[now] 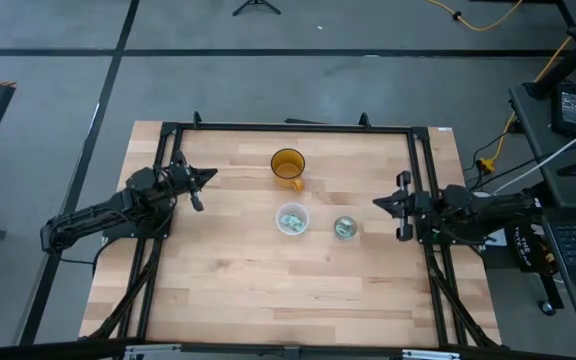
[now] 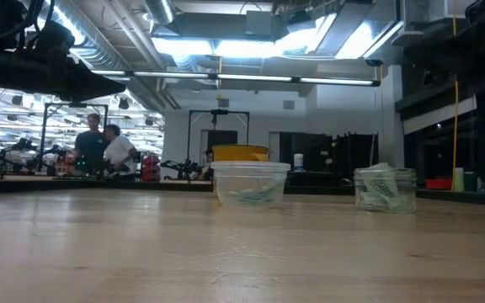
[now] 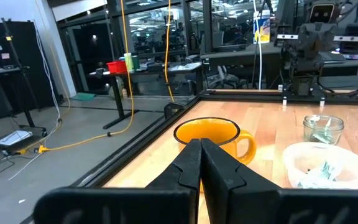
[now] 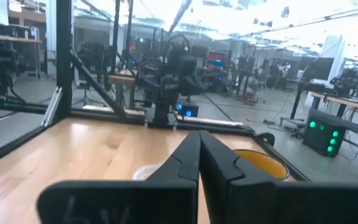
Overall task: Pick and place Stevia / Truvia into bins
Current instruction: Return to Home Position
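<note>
Left gripper (image 1: pixel 206 178) sits at left-centre of the high view over the pale planked wooden table (image 1: pixel 228 280). Its two dark fingers are pressed together with nothing between them, as the left wrist view shows. Stevia packets (image 1: pixel 291 219) lie well apart from it, to its right, inside the two bins. Amber cup (image 1: pixel 288 166), round, opaque and handled, stands at upper centre. Directly below it in the frame stands the clear plastic cup (image 2: pixel 226 178), wide, thin-walled and translucent, with pale green-and-white paper packets lying low inside. Right of that cup, near but not touching, the small jar (image 2: pixel 386 172), see-through and straight-walled, holds crumpled packets up to its rim. Right gripper (image 1: pixel 378 203), at right-centre near the jar, likewise has its fingers pressed together and empty.
</note>
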`<state>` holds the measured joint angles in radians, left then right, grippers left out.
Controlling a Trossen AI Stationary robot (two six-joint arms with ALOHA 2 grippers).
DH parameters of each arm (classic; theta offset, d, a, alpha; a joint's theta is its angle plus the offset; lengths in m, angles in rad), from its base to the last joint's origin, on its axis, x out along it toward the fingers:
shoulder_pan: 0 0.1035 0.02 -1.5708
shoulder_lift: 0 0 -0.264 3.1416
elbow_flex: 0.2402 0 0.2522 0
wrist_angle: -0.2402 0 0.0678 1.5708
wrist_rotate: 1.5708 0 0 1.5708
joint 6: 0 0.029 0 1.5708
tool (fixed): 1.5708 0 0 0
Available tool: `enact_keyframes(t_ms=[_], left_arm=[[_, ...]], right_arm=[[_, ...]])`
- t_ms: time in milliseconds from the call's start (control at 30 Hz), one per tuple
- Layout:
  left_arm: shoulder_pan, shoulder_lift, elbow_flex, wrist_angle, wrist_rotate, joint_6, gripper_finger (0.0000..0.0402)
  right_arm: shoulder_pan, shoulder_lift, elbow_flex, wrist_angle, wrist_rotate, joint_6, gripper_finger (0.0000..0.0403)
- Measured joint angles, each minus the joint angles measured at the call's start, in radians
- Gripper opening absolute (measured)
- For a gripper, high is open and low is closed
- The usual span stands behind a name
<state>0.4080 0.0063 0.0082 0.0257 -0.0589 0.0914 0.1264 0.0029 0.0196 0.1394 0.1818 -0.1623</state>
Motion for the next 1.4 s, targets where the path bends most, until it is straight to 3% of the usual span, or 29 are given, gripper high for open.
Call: enact_keyframes(t_ms=[233, 533, 1400], left_arm=[[0.000, 0.000, 0.000, 0.000, 0.000, 0.000, 0.0006], [0.000, 0.000, 0.000, 0.000, 0.000, 0.000, 0.0006], [0.000, 0.000, 0.000, 0.000, 0.000, 0.000, 0.0006]], right_arm=[[0.000, 0.001, -0.013, -0.067, 0.018, -0.005, 0.0013], [0.000, 0.007, -0.013, -0.081, 0.014, 0.265, 0.0014], [0.002, -0.002, -0.013, -0.085, 0.001, 0.258, 0.0014]])
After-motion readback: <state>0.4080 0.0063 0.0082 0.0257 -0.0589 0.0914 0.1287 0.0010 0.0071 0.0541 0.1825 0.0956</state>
